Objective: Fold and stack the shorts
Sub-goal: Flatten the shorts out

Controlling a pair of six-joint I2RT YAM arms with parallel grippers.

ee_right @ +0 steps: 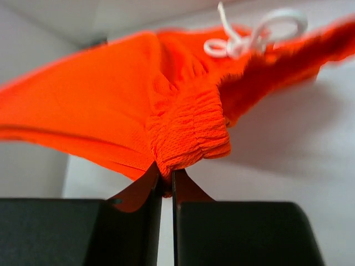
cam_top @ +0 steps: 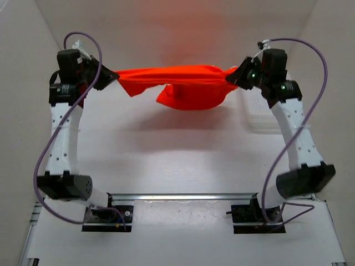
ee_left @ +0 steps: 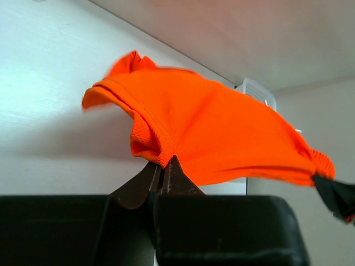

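The bright orange-red shorts (cam_top: 177,83) hang stretched in the air between my two grippers at the far side of the table, with a loose fold sagging in the middle. My left gripper (cam_top: 108,75) is shut on a hemmed edge of the shorts (ee_left: 222,138) at their left end. My right gripper (cam_top: 236,76) is shut on the bunched elastic waistband (ee_right: 191,136) at their right end. The white drawstring (ee_right: 255,33) dangles beyond the waistband in the right wrist view.
A clear plastic tray (cam_top: 260,113) lies on the white table near the right arm; it also shows in the left wrist view (ee_left: 256,91). Plain walls close in the back and both sides. The arm bases sit on a rail (cam_top: 183,197) at the near edge.
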